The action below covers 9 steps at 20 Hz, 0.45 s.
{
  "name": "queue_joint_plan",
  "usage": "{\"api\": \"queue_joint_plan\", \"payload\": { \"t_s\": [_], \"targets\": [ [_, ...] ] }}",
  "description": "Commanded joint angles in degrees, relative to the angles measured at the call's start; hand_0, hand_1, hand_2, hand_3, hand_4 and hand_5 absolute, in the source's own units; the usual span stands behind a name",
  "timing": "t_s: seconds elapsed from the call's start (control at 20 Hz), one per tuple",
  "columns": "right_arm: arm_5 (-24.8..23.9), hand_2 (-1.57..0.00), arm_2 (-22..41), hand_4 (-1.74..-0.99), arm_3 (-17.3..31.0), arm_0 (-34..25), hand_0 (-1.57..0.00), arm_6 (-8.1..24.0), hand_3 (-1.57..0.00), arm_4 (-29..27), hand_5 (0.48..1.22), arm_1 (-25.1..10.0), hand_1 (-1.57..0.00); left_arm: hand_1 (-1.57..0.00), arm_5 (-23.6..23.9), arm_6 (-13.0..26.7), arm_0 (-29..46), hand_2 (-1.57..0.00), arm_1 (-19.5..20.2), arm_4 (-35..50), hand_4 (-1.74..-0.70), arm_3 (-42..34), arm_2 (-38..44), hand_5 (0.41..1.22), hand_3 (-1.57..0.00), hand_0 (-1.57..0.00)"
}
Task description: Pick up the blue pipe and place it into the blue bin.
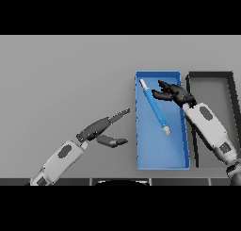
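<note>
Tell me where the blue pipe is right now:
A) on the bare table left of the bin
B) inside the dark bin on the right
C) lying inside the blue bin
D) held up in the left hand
C: the blue pipe lies slanted on the floor of the blue bin, with the right hand open just beside its upper end.

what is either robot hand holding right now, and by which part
Nothing. The blue pipe lies in the blue bin; the open right robot hand is beside it, the left robot hand open too.
</note>
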Motion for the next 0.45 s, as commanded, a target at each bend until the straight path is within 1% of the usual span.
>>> {"api": "queue_joint_plan", "payload": {
  "t_s": [0.0, 0.05, 0.15, 0.25, 0.3, 0.35, 0.4],
  "targets": [
    [-0.1, -0.04, 0.1, -1.182, 0.1, 0.1, -0.05, 0.3, -0.02, 0.3, 0.807, -0.3, -0.04, 0.0, 0.1, 0.1, 0.1, 0.0, -0.5, -0.1, -0.83, 0.1, -0.3, 0.471, 0.0, 0.0],
    [-0.1, -0.03, 0.3, -1.182, 0.2, 0.2, -0.04, -0.3, -0.02, 0.8, 0.795, -0.4, -0.03, 0.0, -0.1, -0.3, 0.6, 0.0, 0.1, 0.1, -0.83, 0.0, -0.1, 0.472, 0.0, 0.0],
    [-0.2, -0.02, -0.2, -1.176, -0.3, 0.6, -0.03, -1.1, -0.01, 0.2, 0.783, -0.4, -0.02, 0.0, 0.3, -0.3, 0.8, 0.0, -0.1, -0.6, -0.83, -0.3, -0.6, 0.47, 0.0, 0.0],
    [0.3, -0.01, 0.3, -1.186, 0.0, 0.3, -0.02, -1.6, -0.01, 1.1, 0.772, -0.6, -0.01, 0.0, 0.6, 0.2, -0.1, 0.0, -0.4, -0.7, -0.83, 0.2, -0.3, 0.472, 0.0, 0.0],
    [0.0, -0.01, 0.2, -1.186, -0.6, 0.1, -0.02, -0.7, -0.01, 0.5, 0.766, -0.4, -0.01, 0.0, 0.7, 0.3, -0.1, 0.0, -0.8, -0.8, -0.83, 0.5, -0.4, 0.472, 0.0, 0.0],
    [0.2, -0.01, -0.1, -1.186, 0.4, -0.5, -0.02, -0.6, -0.01, 0.5, 0.767, -0.2, -0.01, 0.0, 0.8, 0.8, -0.7, 0.0, -1.0, -0.8, -0.83, 0.6, -0.2, 0.473, 0.0, 0.0],
    [0.4, -0.01, 0.2, -1.186, 0.1, -0.6, -0.02, -0.2, -0.01, 0.6, 0.769, -0.2, -0.01, 0.0, 0.5, 0.4, -1.1, 0.0, -0.6, -0.5, -0.83, 0.5, 0.1, 0.474, 0.0, 0.0]
  ]
}}
